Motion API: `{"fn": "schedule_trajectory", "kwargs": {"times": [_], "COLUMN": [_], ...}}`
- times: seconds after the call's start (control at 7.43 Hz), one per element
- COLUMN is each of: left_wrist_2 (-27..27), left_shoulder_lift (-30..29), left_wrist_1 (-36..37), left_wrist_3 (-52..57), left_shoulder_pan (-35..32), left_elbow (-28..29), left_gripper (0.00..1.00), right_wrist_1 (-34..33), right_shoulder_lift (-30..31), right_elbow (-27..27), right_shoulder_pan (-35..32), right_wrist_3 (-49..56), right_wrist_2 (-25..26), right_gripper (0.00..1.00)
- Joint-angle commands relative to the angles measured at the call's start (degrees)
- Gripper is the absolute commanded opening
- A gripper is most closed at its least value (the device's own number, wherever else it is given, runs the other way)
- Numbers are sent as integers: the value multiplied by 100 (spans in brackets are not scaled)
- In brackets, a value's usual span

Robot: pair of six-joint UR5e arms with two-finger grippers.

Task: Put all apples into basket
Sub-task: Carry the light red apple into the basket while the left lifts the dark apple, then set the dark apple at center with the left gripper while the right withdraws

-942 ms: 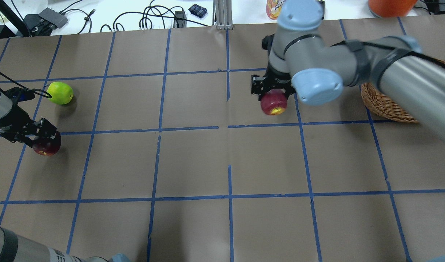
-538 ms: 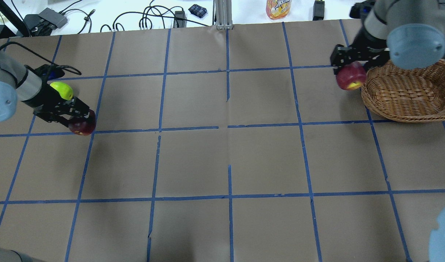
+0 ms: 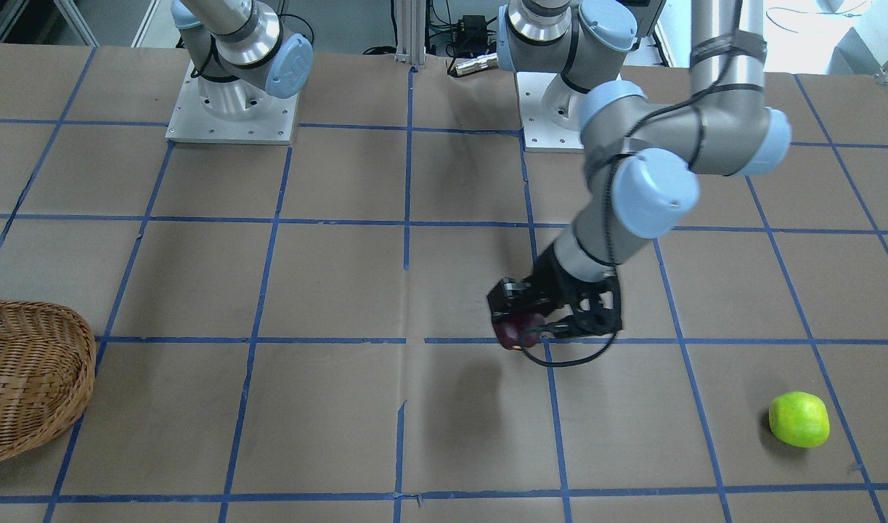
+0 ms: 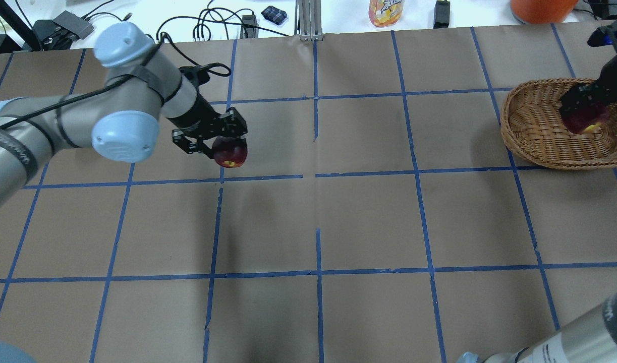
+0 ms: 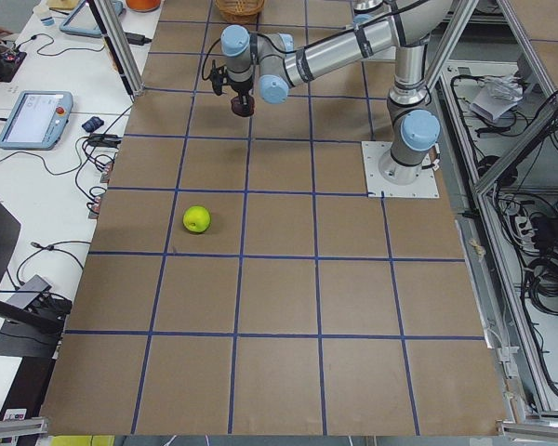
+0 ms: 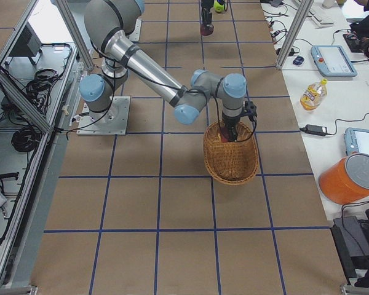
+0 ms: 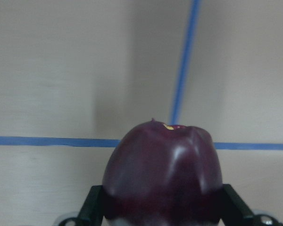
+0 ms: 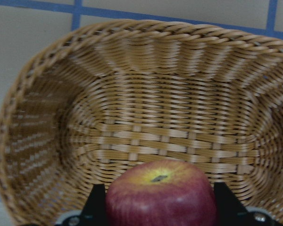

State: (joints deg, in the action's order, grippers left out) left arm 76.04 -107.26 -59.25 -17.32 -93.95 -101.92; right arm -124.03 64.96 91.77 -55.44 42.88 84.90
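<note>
My left gripper is shut on the dark maroon apple and holds it above the table, left of centre. The apple fills the left wrist view and also shows in the front view. My right gripper is shut on the red apple with a yellowish patch and holds it inside the rim of the wicker basket, above its floor. The lime green apple lies alone on the table at the left end. My left arm hides it in the overhead view.
A juice bottle, an orange container and cables lie beyond the table's far edge. The two arm bases stand at the robot's side. Blue tape lines grid the brown table.
My left arm has carried the maroon apple rightward, away from the green apple. My right arm has carried the red apple from the table's middle to inside the basket's rim.
</note>
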Motion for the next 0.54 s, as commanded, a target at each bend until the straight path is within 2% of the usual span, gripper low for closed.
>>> {"fn": "schedule_trajectory", "kwargs": {"times": [0.0, 0.13, 0.27, 0.4], "left_wrist_2": [42, 43, 51, 51], "left_shoulder_lift": [-416, -627, -899, -1102], "left_wrist_1": [912, 1351, 1764, 1803], "left_wrist_3": [-1534, -1555, -1607, -1712], "left_shoulder_pan": [-1375, -1598, -1739, -1897], "left_elbow": [-11, -20, -29, -3], "left_gripper": [4, 4, 5, 46], "right_wrist_1": [-332, -341, -245, 8], "right_shoulder_lift": [-588, -816, -897, -880], "right_elbow": [-333, -509, -719, -826], "right_shoulder_pan": [629, 718, 719, 719], "right_wrist_3": [886, 975, 1002, 994], "right_wrist_2": [-325, -377, -413, -404], "right_gripper": [64, 66, 92, 100]}}
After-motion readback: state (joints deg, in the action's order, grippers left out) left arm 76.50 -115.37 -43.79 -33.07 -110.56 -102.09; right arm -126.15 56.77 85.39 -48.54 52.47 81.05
